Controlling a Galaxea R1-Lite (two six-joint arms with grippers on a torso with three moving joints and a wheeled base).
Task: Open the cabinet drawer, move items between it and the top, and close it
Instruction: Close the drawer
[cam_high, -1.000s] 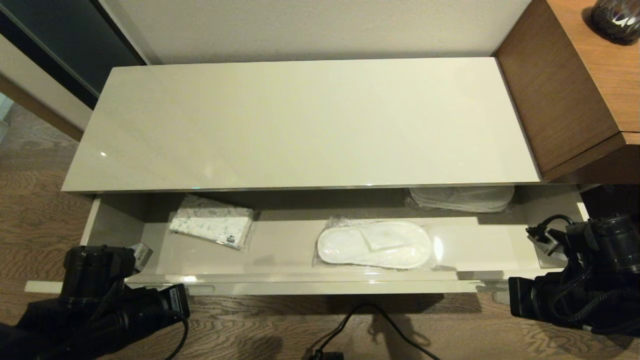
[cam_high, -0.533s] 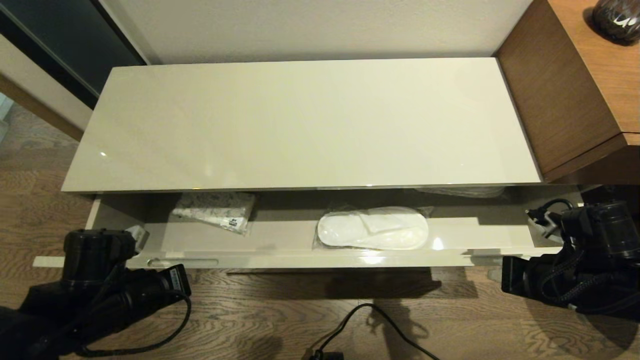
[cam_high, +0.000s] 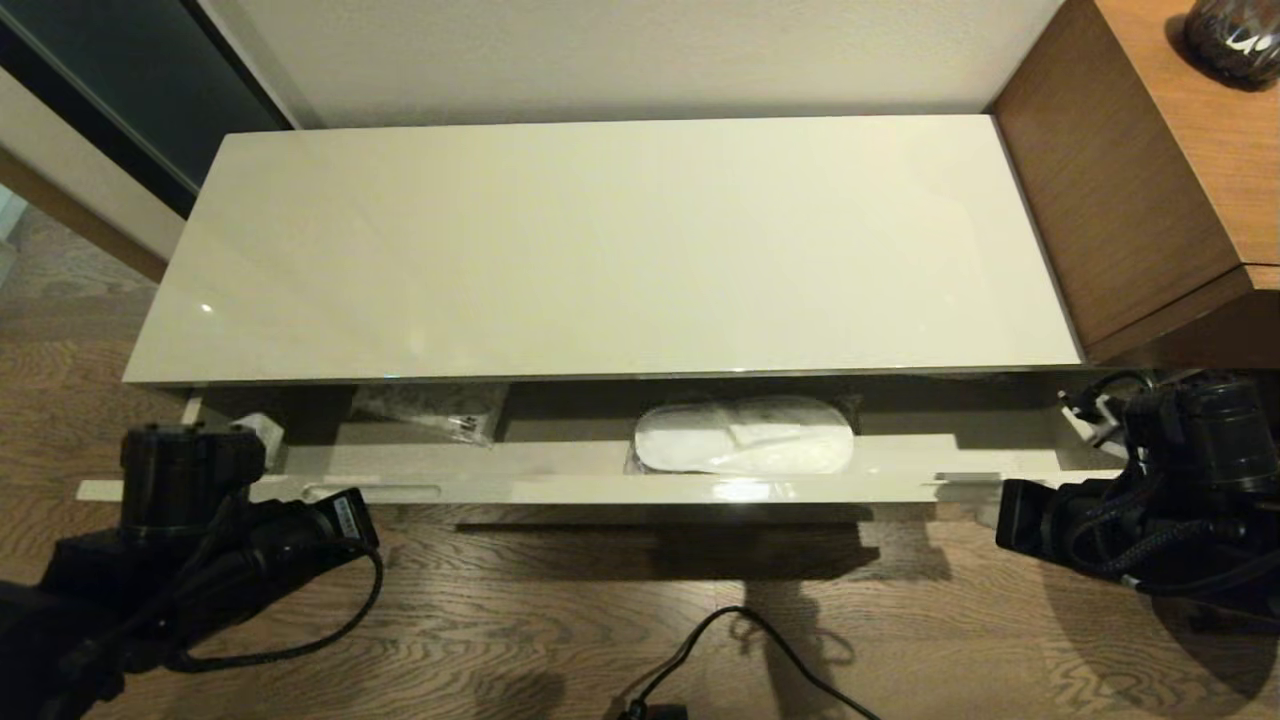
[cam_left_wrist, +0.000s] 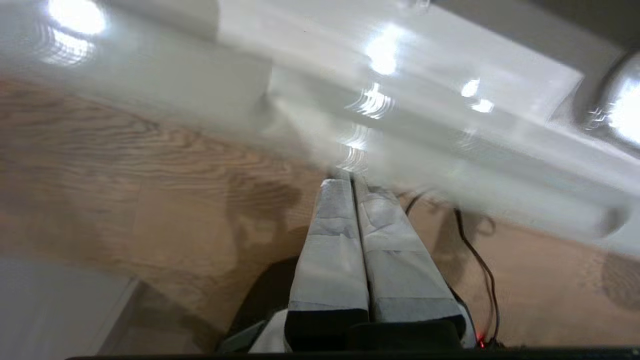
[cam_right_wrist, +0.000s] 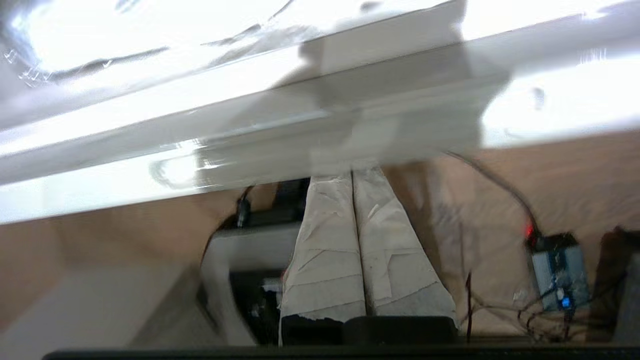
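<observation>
The drawer stood less far out than half a second before, and far less than a second before: only a narrow strip of its inside showed beneath the front edge of the cabinet top. The wrapped slippers lay inside the drawer right of centre, the whole pair still in sight just in front of the edge of the top. The patterned packet, at the drawer's left, had passed almost wholly into shadow, with only its front part showing. A second wrapped pair at the far right, visible a second before, could no longer be seen.

The left gripper was at the left end of the drawer front, its two cloth-wrapped fingers pressed together with nothing between them and their tips against the glossy front panel. The right gripper was at the right end, its fingers likewise closed on nothing and meeting the panel. Both arms had moved toward the cabinet with the drawer.

The top was a smooth, glossy, cream-beige rectangular slab carrying nothing. The drawer front was long, shallow and equally glossy, with an oblong recessed pull near its left end. The slippers were flat, white and oval, sealed in crinkly clear plastic. The floor was brown wood-grain, crossed by a black cable. A wood-grain table adjoined the cabinet on the right.
</observation>
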